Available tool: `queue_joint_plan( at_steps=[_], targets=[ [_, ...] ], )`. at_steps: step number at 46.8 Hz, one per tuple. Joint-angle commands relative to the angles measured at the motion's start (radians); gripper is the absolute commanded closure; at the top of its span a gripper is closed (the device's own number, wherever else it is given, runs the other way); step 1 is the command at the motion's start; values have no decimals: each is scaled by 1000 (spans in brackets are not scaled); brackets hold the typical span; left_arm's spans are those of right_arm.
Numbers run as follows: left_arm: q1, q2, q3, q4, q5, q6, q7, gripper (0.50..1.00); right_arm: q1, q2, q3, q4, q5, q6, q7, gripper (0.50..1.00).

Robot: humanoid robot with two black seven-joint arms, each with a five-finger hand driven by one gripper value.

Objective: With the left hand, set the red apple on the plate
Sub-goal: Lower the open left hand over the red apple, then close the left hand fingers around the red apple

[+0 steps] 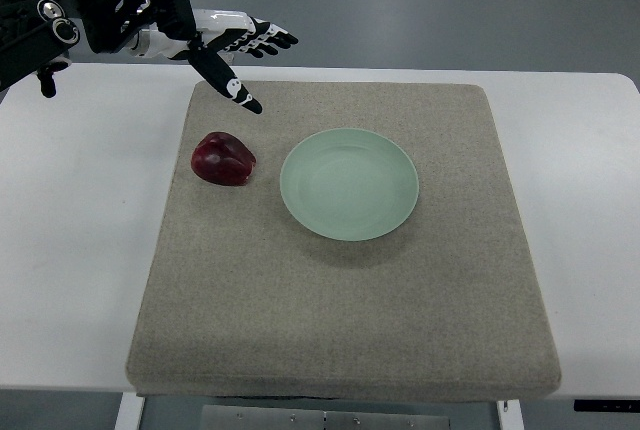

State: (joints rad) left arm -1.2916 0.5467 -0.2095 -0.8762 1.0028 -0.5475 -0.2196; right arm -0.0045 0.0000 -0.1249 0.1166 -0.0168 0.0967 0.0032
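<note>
Red apple (pixel 223 159) lies untouched on the mat (pixel 340 320) just below your left hand (pixel 215 45), whose fingers are spread and hold nothing, and the plate (pixel 349 183) further right is bare, so grasp, lift and placing all remain.

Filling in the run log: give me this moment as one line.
left hand: open, above mat's far-left corner | red apple: on mat, left of plate | plate: empty | right hand: not in view
</note>
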Motion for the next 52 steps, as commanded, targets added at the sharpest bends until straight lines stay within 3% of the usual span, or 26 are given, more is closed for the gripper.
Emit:
queue_joint_plan(
  at_steps=[1,13,52],
  targets=[
    [0,28,1,-61,77,-2,0,504,0,0,1,0,0,0,0,536],
    [12,94,1,-194,272,-2,-10,504,0,0,1,0,0,0,0,536],
    [43,113,21,-263,551,21,-29,504,0,0,1,0,0,0,0,538]
  ],
)
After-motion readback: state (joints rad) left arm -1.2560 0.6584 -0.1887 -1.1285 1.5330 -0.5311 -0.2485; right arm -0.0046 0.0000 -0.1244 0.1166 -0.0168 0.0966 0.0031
